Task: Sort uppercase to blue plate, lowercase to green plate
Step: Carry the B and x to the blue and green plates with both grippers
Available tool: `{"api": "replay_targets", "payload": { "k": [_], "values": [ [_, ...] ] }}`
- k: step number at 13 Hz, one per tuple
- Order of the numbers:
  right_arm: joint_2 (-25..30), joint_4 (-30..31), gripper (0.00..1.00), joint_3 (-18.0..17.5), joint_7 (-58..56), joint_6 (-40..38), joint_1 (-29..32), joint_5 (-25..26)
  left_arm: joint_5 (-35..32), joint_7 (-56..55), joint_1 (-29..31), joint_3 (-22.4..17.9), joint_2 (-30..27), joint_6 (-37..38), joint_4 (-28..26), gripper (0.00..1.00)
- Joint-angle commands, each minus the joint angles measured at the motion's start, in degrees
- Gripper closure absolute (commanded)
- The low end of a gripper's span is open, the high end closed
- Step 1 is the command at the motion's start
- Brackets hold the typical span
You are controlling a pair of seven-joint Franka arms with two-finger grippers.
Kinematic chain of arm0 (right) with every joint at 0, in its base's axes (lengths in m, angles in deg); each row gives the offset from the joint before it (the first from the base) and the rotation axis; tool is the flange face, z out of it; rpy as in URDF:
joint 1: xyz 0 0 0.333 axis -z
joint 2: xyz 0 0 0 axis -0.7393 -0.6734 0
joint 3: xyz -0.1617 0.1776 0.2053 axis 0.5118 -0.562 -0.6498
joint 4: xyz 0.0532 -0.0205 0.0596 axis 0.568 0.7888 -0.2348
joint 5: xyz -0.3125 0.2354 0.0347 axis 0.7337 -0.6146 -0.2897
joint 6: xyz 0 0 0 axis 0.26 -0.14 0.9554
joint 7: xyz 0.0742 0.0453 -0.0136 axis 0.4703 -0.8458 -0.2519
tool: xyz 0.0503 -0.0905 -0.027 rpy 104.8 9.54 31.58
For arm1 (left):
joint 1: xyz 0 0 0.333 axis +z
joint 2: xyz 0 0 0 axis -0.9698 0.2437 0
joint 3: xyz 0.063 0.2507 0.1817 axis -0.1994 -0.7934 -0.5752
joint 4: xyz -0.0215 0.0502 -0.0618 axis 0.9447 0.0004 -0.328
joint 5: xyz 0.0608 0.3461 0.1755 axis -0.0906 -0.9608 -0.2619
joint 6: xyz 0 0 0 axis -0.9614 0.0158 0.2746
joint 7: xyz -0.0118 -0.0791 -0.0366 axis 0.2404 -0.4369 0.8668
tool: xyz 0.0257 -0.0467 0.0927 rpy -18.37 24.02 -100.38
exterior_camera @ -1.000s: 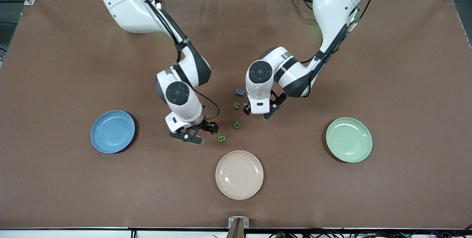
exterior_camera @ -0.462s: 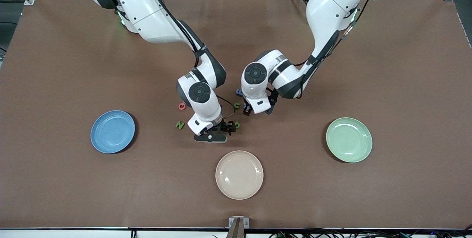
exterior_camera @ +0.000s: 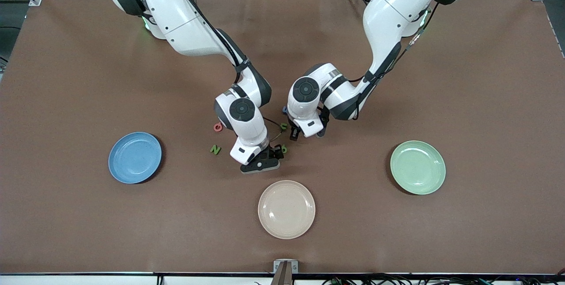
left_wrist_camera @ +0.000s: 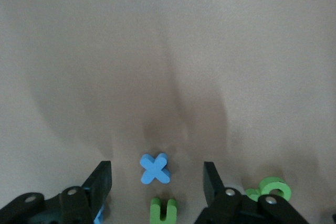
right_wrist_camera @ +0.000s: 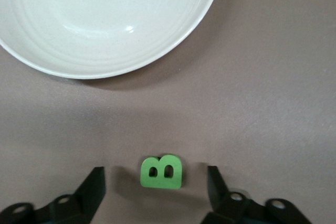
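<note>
Both tools are down in the letter cluster, which sits farther from the front camera than the cream plate (exterior_camera: pixel 286 209): the right tool (right_wrist_camera: pixel 156 184) has its fingers spread with the green B (right_wrist_camera: pixel 161 171) on the desk between them, not pinched, just beside the cream plate's rim. The left tool (left_wrist_camera: pixel 157 182) is spread too, the blue x (left_wrist_camera: pixel 154 168) lying loose in the gap. The blue plate (exterior_camera: pixel 135 157) and green plate (exterior_camera: pixel 417 167) flank the cream plate, each with 0 letters.
</note>
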Motion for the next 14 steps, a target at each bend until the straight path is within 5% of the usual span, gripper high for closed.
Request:
{"api": "replay_targets", "payload": {
  "k": [1, 5, 8, 10, 11, 14],
  "values": [
    [-1.1, -0.9, 0.35, 0.6, -0.3, 0.2, -0.5, 2.7, -0.8, -2.8, -0.3, -0.1, 0.8, -1.7, 0.5, 0.24],
    [-1.3, -0.9, 0.57, 0.6, -0.1, 0.4, -0.6, 3.3, -0.7, -2.9, -1.1, -0.3, 1.6, -1.7, 0.4, 0.26],
    [-0.9, -1.0, 0.85, 0.6, -0.4, 0.2, -0.2, 3.3, -0.7, -2.8, -1.1, -0.4, 1.9, -1.7, 0.6, 0.39],
    [1.0, -1.0, 0.93, 0.8, -0.5, -0.8, 0.8, 3.1, -0.7, -2.8, -1.0, -0.4, 1.9, -1.6, 0.5, 0.46],
    [2.1, -0.3, 0.93, 0.8, -0.7, -2.8, 1.9, 3.0, -0.7, -2.8, -0.8, -0.5, 1.9, -1.6, 0.6, 0.52],
    [6.4, -0.2, 0.93, 0.8, -3.8, -10.9, 5.8, 2.9, -0.9, -2.3, -0.2, -0.6, 1.2, -1.4, 0.8, 0.97]
  ]
}}
